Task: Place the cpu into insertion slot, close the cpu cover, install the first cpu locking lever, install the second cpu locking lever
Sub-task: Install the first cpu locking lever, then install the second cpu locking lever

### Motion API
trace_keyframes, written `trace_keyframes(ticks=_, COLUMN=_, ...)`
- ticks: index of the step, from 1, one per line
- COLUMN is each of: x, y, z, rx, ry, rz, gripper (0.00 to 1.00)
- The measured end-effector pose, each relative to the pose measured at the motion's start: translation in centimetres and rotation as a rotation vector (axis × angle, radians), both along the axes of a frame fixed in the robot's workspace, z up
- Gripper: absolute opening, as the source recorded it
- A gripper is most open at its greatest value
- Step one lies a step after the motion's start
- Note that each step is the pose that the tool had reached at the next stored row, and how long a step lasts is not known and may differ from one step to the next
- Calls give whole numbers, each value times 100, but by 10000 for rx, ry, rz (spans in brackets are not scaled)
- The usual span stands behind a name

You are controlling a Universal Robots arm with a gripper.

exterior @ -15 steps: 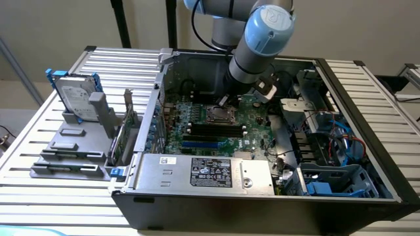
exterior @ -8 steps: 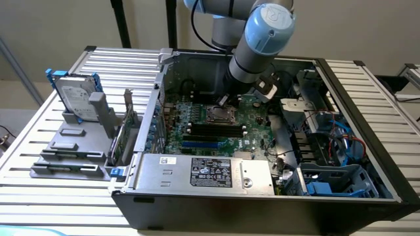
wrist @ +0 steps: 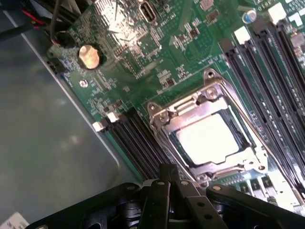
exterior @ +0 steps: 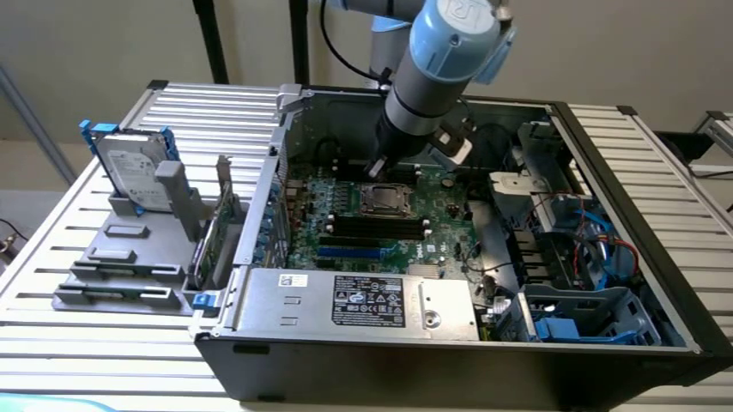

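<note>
- One arm hangs over the open computer case (exterior: pixel 641 257); I see its gripper (exterior: pixel 377 168) just above the green board (exterior: pixel 343 232), close to the socket.
- My wrist view has the gripper (wrist: pixel 167 177) fingers pressed together, holding nothing.
- I see the cpu (wrist: pixel 209 138) lying flat in the insertion slot (exterior: pixel 386 199).
- The cpu cover (wrist: pixel 167 121) lies closed around the chip's pale face.
</note>
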State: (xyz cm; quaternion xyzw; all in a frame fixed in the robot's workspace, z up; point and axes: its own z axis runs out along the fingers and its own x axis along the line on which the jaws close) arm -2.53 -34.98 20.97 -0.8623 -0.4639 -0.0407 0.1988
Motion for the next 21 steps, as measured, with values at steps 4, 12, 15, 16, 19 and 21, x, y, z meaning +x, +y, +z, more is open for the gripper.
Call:
trace_keyframes(ticks=4, x=-42, y=0, z=21, rx=1, ry=-1, rz=0, gripper=11)
trace_keyframes(ticks=12, x=-42, y=0, z=22, rx=1, ry=0, rz=0, gripper=11)
trace_keyframes(ticks=15, x=-42, y=0, z=22, rx=1, ry=0, rz=0, gripper=11)
trace_keyframes(ticks=16, x=-42, y=0, z=22, rx=2, ry=0, rz=0, gripper=11)
trace_keyframes(ticks=19, x=-43, y=-3, z=23, rx=-1, ry=9, rz=0, gripper=11)
trace_keyframes(ticks=21, x=-43, y=-21, z=31, rx=-1, ry=28, rz=0, gripper=11)
